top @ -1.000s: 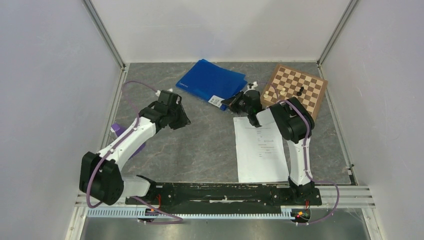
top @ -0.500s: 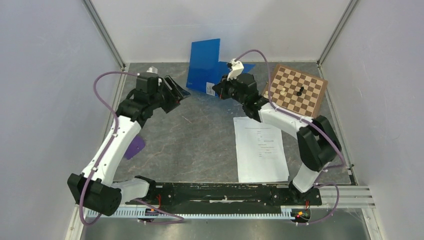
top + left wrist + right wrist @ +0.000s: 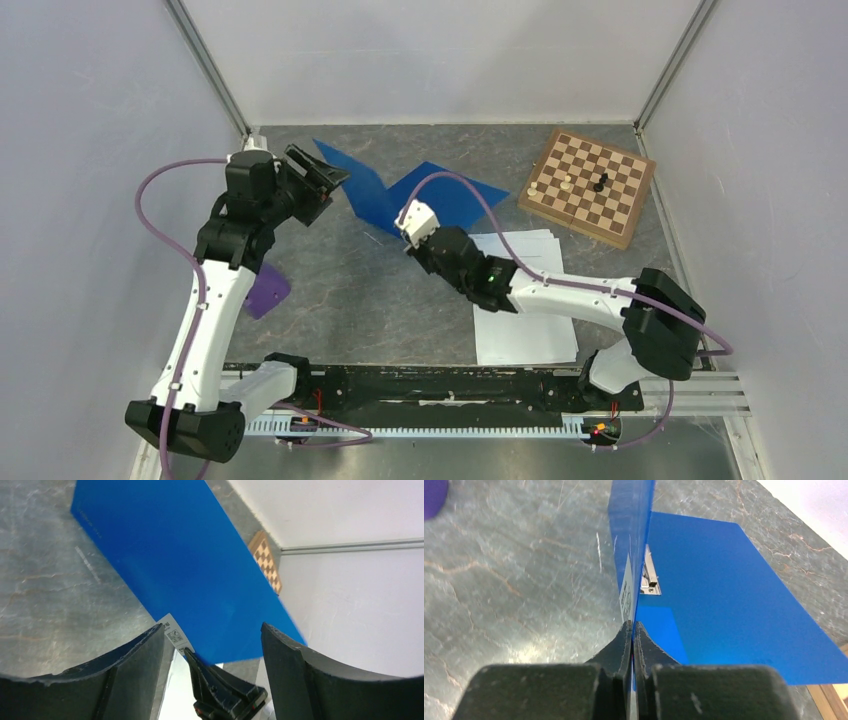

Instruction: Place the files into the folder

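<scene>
Right wrist view: right fingers (image 3: pixel 615 652) pinch folder (image 3: pixel 724 595) cover, upright; left wrist view: left fingers (image 3: pixel 132 667) spread wide near folder.

Nothing legible; the label (image 3: pixel 174 634) on the folder (image 3: pixel 175 565) bears print too small to read
</scene>
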Motion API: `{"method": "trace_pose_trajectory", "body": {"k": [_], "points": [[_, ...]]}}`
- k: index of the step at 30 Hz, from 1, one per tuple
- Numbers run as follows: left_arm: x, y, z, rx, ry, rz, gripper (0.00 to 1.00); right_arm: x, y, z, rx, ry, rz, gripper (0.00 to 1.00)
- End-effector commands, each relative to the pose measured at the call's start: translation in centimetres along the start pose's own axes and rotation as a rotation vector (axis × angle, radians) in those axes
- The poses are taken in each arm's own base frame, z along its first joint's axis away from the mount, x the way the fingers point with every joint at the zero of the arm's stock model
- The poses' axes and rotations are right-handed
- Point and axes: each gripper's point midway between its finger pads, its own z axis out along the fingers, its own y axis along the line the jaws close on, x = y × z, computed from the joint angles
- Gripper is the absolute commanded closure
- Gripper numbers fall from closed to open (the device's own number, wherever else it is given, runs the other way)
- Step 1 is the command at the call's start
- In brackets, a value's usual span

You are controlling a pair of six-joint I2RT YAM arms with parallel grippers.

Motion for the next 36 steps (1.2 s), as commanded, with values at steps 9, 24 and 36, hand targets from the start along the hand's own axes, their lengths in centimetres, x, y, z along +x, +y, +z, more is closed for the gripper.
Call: {"method": "trace_pose_trajectory", "body": {"k": [9, 24, 36], "points": [[1.5, 6.3, -2.1, -0.165, -0.066, -0.024, 0.21, 3.4, 2.4, -3.1, 0.124, 0.061, -0.208, 1.0], [1.1, 6.3, -4.0, -0.105, -0.149, 0.002, 0.22, 4.9, 4.6, -3.0, 0.133, 0.101, -0.278, 1.0], [3.2, 7.1, 1.0, -0.091, -0.006, 0.022, 0.39, 5.3, 5.0, -3.0, 0.158, 0.117, -0.314, 1.0]]}}
